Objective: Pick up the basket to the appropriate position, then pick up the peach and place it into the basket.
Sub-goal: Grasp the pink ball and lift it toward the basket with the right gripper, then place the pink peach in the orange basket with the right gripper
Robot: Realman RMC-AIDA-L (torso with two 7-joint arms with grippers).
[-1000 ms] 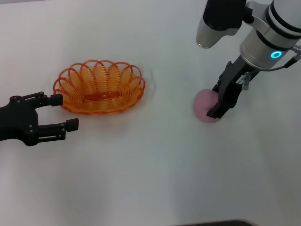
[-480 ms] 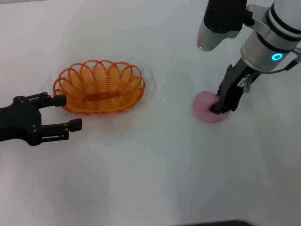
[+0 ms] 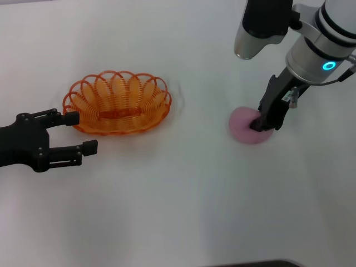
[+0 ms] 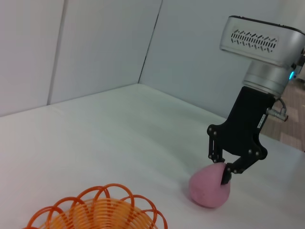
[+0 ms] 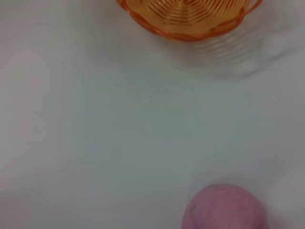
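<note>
**Inspector A:** Peach point(image 3: 245, 125) position relative to the right gripper point(image 3: 259, 125): the fruit sat on the white table point(image 3: 183, 200) directly under the black fingers, bulging out from them on the side facing the basket point(image 3: 118, 102). In the left wrist view the two fingertips point(image 4: 226, 176) rested on the upper part of the peach, drawn in narrow against it. Whether the grip was firm I could not confirm; the fruit was on the table surface, not lifted.

**Inspector B:** And the left gripper point(image 3: 80, 132)?

**Inspector A:** Jaws wide and holding nothing. The basket lay just beyond its fingertips, the upper finger close beside the near end of the scalloped rim, though contact could not be told. The basket's long axis ran roughly in line with that gripper's reach.

**Inspector B:** Which arm was nearer the peach?

**Inspector A:** The right, plainly; the left was well apart from it. The basket lay well away from the right jaws, across open table on the robot's left. In my judgement the next move depended on the right jaws securing the peach before carrying it that way.
</note>
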